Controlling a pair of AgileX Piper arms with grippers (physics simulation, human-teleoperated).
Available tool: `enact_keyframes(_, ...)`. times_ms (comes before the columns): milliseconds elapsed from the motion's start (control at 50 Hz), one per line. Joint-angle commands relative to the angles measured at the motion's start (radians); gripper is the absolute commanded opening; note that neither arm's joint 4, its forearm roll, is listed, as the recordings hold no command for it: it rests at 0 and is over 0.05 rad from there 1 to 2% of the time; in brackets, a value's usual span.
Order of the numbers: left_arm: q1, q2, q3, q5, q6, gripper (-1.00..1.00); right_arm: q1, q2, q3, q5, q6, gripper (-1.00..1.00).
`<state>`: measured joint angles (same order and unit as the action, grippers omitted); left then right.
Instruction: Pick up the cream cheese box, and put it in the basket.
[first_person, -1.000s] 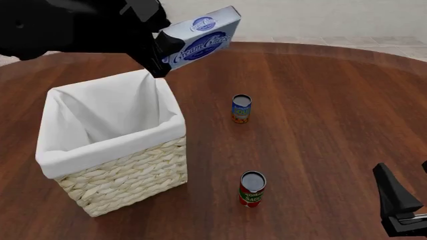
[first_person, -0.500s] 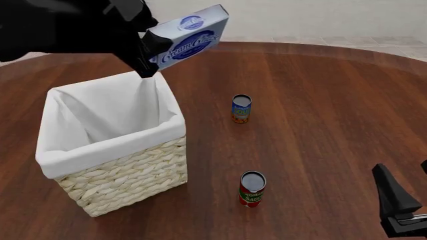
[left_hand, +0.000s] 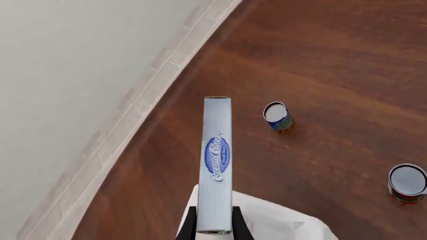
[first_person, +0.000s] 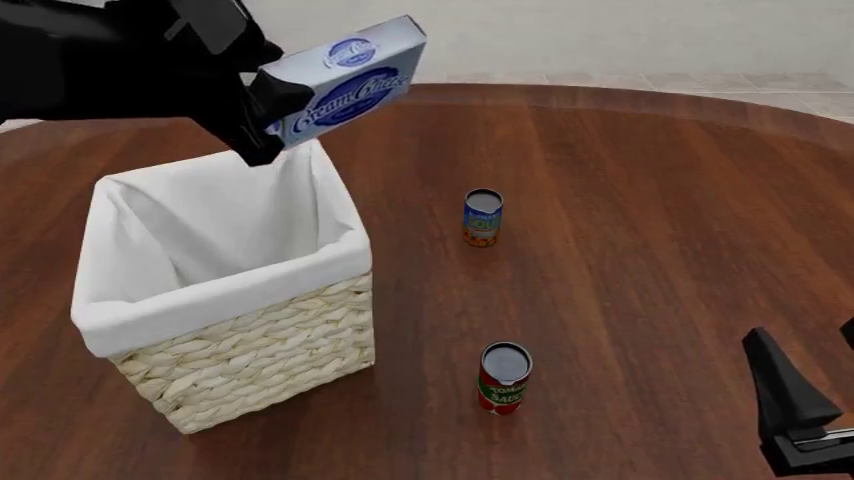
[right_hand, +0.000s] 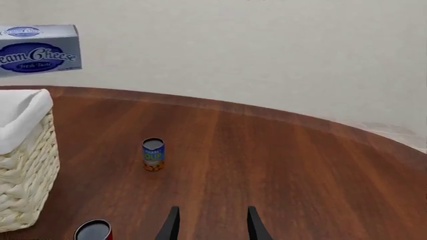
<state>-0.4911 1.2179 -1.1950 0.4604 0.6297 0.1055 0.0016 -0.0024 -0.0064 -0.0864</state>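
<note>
while gripped, flat cream cheese box (first_person: 350, 79) hangs above woven basket (first_person: 254, 345).

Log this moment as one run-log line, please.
left gripper: holding cream cheese box above basket | right gripper: open, idle

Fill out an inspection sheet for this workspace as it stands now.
Surface: round dark wooden table, no spills or marks seen.
Job's things: cream cheese box held in the air, tilted, above the far rim of the basket; not yet inside. Basket upright, white liner folded over the rim, nothing visible in it.
Clutter: blue-labelled can and red-labelled can, both upright on the table, to the right of the basket, apart from each other.
Grippers: left gripper shut on the box's end; right gripper open, empty, low near the table's near right edge.
Cables: nothing seen.
Surroundings: pale wall and light floor beyond the table.
</note>
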Motion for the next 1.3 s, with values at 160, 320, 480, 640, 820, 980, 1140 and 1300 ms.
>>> enact_keyframes(160, 0.033, -0.065, 0.044, 0.008, 0.009, -1.0, 0.005, 0.0, 0.0, -0.001, -0.012, 1.0)
enact_keyframes(320, 0.042, -0.083, 0.064, 0.007, 0.007, -1.0, 0.008, 0.0, 0.0, -0.002, -0.013, 1.0)
enact_keyframes(480, 0.054, -0.104, 0.091, 0.007, 0.005, -1.0, 0.009, 0.0, 0.0, -0.002, -0.013, 1.0)
enact_keyframes(640, 0.069, -0.126, 0.105, 0.017, 0.009, -1.0, 0.013, 0.0, 0.0, -0.001, -0.016, 1.0)
enact_keyframes(820, 0.078, -0.141, 0.121, 0.018, 0.006, -1.0, 0.016, 0.0, 0.0, -0.002, -0.017, 1.0)
enact_keyframes(980, 0.092, -0.161, 0.14, 0.019, 0.004, -1.0, 0.019, 0.0, 0.001, -0.002, -0.019, 1.0)
enact_keyframes(1140, 0.109, -0.183, 0.168, 0.02, 0.003, -1.0, 0.019, 0.0, 0.001, -0.002, -0.019, 1.0)
enact_keyframes(1300, 0.128, -0.209, 0.199, 0.024, -0.001, -1.0, 0.021, 0.0, 0.001, -0.001, -0.019, 1.0)
